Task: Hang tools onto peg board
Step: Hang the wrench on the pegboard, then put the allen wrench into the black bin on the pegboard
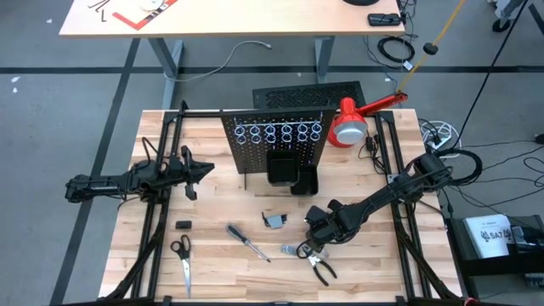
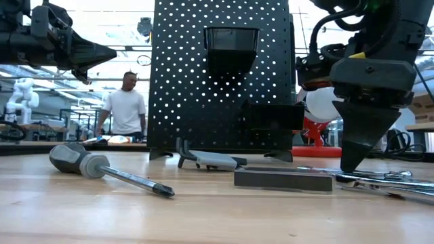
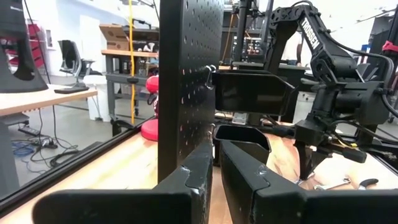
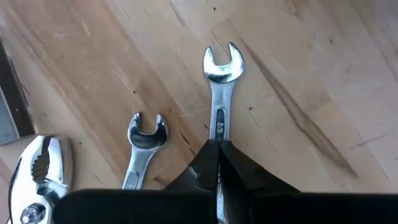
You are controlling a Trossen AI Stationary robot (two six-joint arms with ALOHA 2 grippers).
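1. Two silver wrenches lie side by side near the tabletop's front edge, right of centre; the longer wrench [image 4: 219, 93] is under the right gripper [image 4: 217, 163], fingers closed empty above its shaft.
2. Shorter wrench [image 4: 144, 146] lies just beside it, pliers [image 1: 321, 269] close by.
3. Screwdriver [image 1: 247, 242] lies left of them.
4. Peg board [image 1: 274, 144] stands upright toward the back edge.
5. Left gripper [image 1: 202, 172] hovers near the left edge, fingers seemingly almost closed, empty.

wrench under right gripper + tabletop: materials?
Wrench: looks like polished or chromed steel, bright mirror-like sheen. The right gripper is shut empty above its shank. Table: pale wood planks, visible grain and seams, matte finish.
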